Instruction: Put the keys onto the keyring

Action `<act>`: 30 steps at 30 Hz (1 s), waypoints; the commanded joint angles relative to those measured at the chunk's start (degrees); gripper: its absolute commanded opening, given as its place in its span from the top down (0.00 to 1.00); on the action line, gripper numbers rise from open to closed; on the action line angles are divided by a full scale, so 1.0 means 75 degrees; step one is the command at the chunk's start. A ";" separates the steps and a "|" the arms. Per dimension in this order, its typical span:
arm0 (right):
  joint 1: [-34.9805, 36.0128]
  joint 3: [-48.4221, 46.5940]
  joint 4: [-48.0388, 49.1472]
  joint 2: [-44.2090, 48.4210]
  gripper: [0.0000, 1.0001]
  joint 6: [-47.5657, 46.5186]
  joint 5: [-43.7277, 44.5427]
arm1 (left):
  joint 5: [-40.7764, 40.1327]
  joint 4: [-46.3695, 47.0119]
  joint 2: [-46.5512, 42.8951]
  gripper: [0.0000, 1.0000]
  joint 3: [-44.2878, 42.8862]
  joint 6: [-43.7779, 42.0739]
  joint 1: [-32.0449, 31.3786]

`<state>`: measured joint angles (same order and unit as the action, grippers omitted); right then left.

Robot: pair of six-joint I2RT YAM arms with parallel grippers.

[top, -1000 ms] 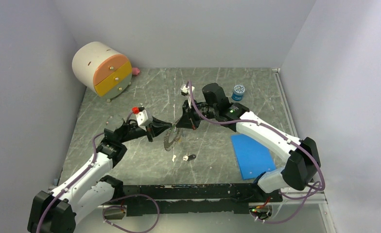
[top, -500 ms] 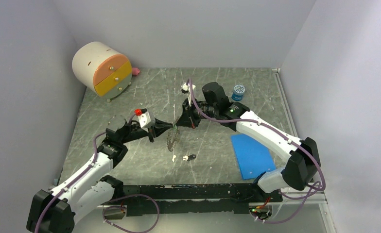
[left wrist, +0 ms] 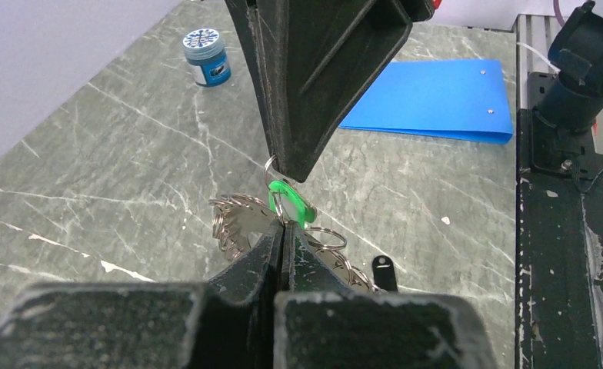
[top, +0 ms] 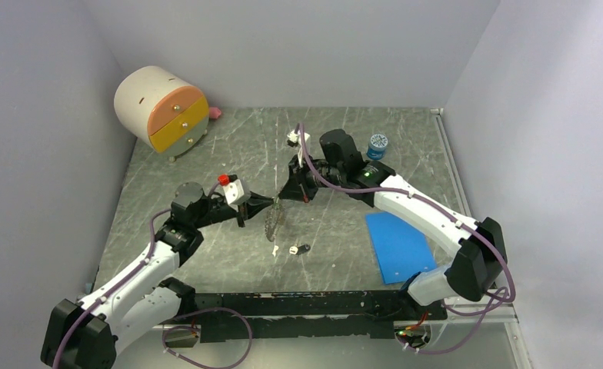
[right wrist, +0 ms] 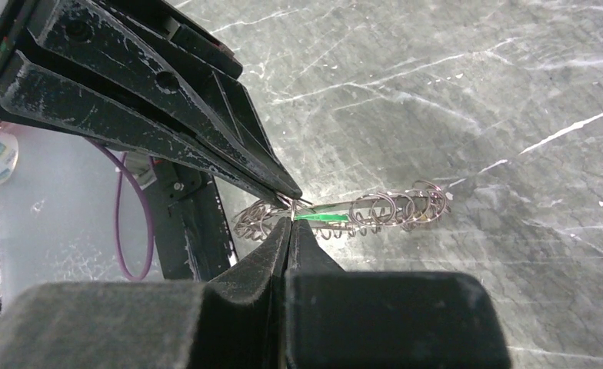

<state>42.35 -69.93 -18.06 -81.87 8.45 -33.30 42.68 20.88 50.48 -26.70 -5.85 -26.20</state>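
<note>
The keyring [top: 271, 221] is a silvery hoop hung with small rings, held edge-on above the table between both arms. My left gripper [top: 270, 202] is shut on its upper edge; in the left wrist view my left gripper [left wrist: 283, 227] pinches the hoop [left wrist: 237, 219]. My right gripper [top: 281, 197] is shut on the small loop of a green key [left wrist: 291, 203], which touches the hoop beside my left fingertips. In the right wrist view my right gripper [right wrist: 289, 221] meets the green key [right wrist: 323, 217] and the hoop [right wrist: 394, 207]. A black key [top: 304, 247] lies on the table below. Blue and yellow keys are not visible.
Two small white bits [top: 275, 250] lie beside the black key. A blue folder [top: 398, 246] lies right of centre. A small blue jar [top: 378, 144] stands behind the right arm. A round drawer box [top: 162, 111] and a pink object [top: 215, 112] sit at the back left.
My left gripper has moved slightly down. The keyring has turned from face-on to edge-on. My right gripper has hardly moved.
</note>
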 commanded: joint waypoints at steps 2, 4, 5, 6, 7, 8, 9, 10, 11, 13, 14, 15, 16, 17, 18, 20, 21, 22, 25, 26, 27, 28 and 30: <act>-0.0004 -0.0606 0.0421 -0.0008 1.00 0.0025 -0.0165 | 0.0030 -0.0187 0.0002 0.97 -0.0386 -0.0319 -0.0128; -0.0010 -0.0650 0.0402 -0.0083 1.00 0.0012 -0.0287 | 0.0006 -0.0166 0.0029 0.97 -0.0400 -0.0316 -0.0134; -0.0007 -0.0660 0.0366 -0.0098 1.00 0.0002 -0.0279 | -0.0036 -0.0160 0.0025 0.97 -0.0392 -0.0311 -0.0139; -0.0009 -0.0635 0.0353 -0.0091 1.00 -0.0002 -0.0225 | -0.0092 -0.0155 0.0020 0.98 -0.0390 -0.0300 -0.0137; -0.0007 -0.0607 0.0362 -0.0071 1.00 -0.0028 -0.0166 | -0.0143 -0.0159 -0.0004 0.97 -0.0379 -0.0305 -0.0140; 0.0000 -0.0583 0.0336 -0.0056 1.00 -0.0047 -0.0119 | -0.0192 -0.0148 -0.0026 0.97 -0.0362 -0.0291 -0.0146; -0.0003 -0.0569 0.0302 -0.0054 1.00 -0.0083 -0.0107 | -0.0229 -0.0133 -0.0042 0.97 -0.0349 -0.0287 -0.0141; -0.0007 -0.0577 0.0256 -0.0064 1.00 -0.0119 -0.0101 | -0.0239 -0.0085 -0.0057 0.98 -0.0333 -0.0271 -0.0143; -0.0009 -0.0597 0.0204 -0.0081 1.00 -0.0141 -0.0096 | -0.0244 -0.0043 -0.0056 0.98 -0.0321 -0.0245 -0.0142; -0.0009 -0.0602 0.0230 -0.0093 1.00 -0.0164 -0.0243 | -0.0236 -0.0035 -0.0029 0.97 -0.0335 -0.0208 -0.0151; -0.0007 -0.0586 0.0272 -0.0089 1.00 -0.0165 -0.0361 | -0.0230 -0.0065 -0.0003 0.97 -0.0367 -0.0195 -0.0146; 0.0008 -0.0579 0.0337 -0.0090 1.00 -0.0160 -0.0501 | -0.0229 -0.0085 0.0031 0.97 -0.0401 -0.0177 -0.0143; 0.0009 -0.0593 0.0380 -0.0095 1.00 -0.0154 -0.0635 | -0.0235 -0.0105 0.0058 0.97 -0.0426 -0.0159 -0.0151; 0.0009 -0.0609 0.0375 -0.0108 1.00 -0.0171 -0.0734 | -0.0240 -0.0131 0.0084 0.97 -0.0460 -0.0154 -0.0149; 0.0019 -0.0638 0.0364 -0.0128 1.00 -0.0223 -0.0809 | -0.0261 -0.0146 0.0108 0.97 -0.0490 -0.0131 -0.0151; 0.0062 -0.0707 0.0283 -0.0181 1.00 -0.0323 -0.0904 | -0.0274 -0.0175 0.0150 0.97 -0.0543 -0.0095 -0.0152; 0.0083 -0.0751 0.0225 -0.0207 1.00 -0.0376 -0.0940 | -0.0276 -0.0182 0.0178 0.98 -0.0567 -0.0072 -0.0146; 0.0104 -0.0795 0.0158 -0.0244 1.00 -0.0425 -0.0985 | -0.0282 -0.0183 0.0202 0.97 -0.0582 -0.0046 -0.0151; 0.0202 -0.0932 -0.0012 -0.0333 1.00 -0.0523 -0.0979 | -0.0277 -0.0206 0.0268 0.97 -0.0640 0.0014 -0.0159; 0.0234 -0.0965 -0.0062 -0.0351 1.00 -0.0553 -0.0945 | -0.0266 -0.0206 0.0281 0.97 -0.0655 0.0026 -0.0163; 0.0260 -0.0975 -0.0081 -0.0357 1.00 -0.0565 -0.0896 | -0.0273 -0.0198 0.0292 0.97 -0.0664 0.0047 -0.0163; 0.0269 -0.0987 -0.0079 -0.0358 1.00 -0.0574 -0.0860 | -0.0267 -0.0189 0.0300 0.97 -0.0660 0.0062 -0.0161; 0.0295 -0.1004 -0.0112 -0.0358 1.00 -0.0587 -0.0787 | -0.0264 -0.0183 0.0312 0.98 -0.0656 0.0077 -0.0172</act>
<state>42.87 -73.87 -21.23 -84.88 4.97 -36.84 40.36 17.96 52.42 -29.06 -6.24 -26.94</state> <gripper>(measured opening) 0.010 0.026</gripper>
